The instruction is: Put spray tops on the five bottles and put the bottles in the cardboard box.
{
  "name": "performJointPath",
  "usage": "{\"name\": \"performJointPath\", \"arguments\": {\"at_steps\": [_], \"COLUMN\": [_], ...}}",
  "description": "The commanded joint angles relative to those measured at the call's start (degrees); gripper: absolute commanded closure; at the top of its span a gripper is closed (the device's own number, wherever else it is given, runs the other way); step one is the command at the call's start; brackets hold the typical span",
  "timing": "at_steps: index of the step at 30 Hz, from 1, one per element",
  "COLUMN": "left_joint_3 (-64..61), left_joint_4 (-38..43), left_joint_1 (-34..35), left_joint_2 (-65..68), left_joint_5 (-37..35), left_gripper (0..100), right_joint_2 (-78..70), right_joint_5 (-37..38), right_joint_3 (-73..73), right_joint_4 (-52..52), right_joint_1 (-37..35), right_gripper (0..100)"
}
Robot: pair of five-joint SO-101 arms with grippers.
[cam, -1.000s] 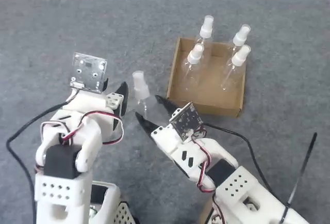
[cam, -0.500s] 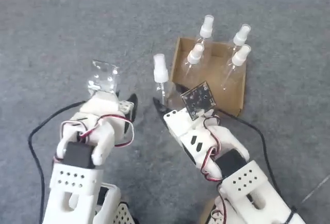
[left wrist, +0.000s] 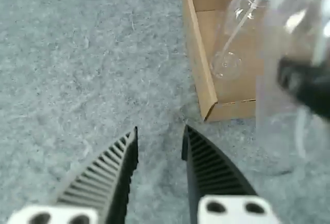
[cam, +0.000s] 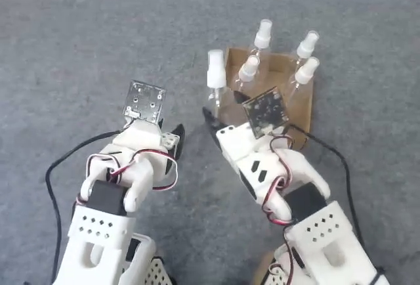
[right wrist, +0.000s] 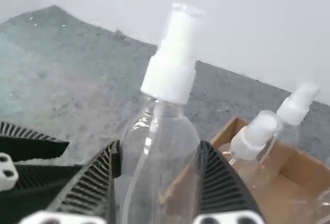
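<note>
My right gripper (cam: 222, 106) is shut on a clear bottle (cam: 216, 94) with a white spray top (cam: 214, 75), held upright just outside the left wall of the cardboard box (cam: 296, 137). In the right wrist view the bottle (right wrist: 161, 152) sits between my right gripper's (right wrist: 160, 149) two black fingers. Several capped bottles (cam: 249, 69) stand in the box. My left gripper (cam: 175, 134) hangs open over the carpet, a short way left of the held bottle (left wrist: 286, 79). Nothing sits in my left gripper (left wrist: 161, 129).
Grey carpet (cam: 79, 55) covers the table. The box's near left corner (left wrist: 209, 115) lies just ahead of the left gripper. Open carpet stretches to the left of the box and behind it. Cables trail from both arms.
My right gripper has stayed closed on the bottle and carried it away and to the right, up to the box's left wall. The left arm has shifted right, its gripper staying open.
</note>
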State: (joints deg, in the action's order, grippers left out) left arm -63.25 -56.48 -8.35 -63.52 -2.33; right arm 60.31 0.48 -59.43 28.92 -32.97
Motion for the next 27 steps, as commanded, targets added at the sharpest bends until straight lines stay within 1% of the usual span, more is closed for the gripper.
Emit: {"name": "performJointPath", "arguments": {"at_steps": [1,4,8,11,20,25,27], "left_joint_3": [0.7,0.7,0.5,-1.4,-9.1,-10.7,-10.5], "left_joint_4": [1.5,1.1,0.8,0.1,0.0,-0.2,-1.0], "left_joint_1": [-0.2,-0.2,-0.3,-0.3,-0.3,-0.4,-0.9], "left_joint_2": [-0.9,-0.9,-2.5,-7.7,-29.6,-34.1,-34.3], "left_joint_5": [-0.4,-0.5,-2.5,-2.4,-2.4,-2.4,-2.5], "left_gripper": [87,87,87,87,86,86,83], "right_joint_2": [1.9,2.0,2.0,1.9,1.5,1.4,1.4], "right_joint_5": [-0.4,-0.4,-0.4,-0.4,-0.4,-0.4,-0.4], "right_joint_3": [8.4,8.9,9.1,9.1,13.6,16.5,16.9], "right_joint_4": [4.2,4.4,4.3,4.3,4.8,9.0,9.6], "right_joint_1": [1.2,2.2,2.0,2.2,2.0,2.0,1.7], "right_gripper": [99.2,99.2,99.2,99.2,99.2,99.2,99.2]}}
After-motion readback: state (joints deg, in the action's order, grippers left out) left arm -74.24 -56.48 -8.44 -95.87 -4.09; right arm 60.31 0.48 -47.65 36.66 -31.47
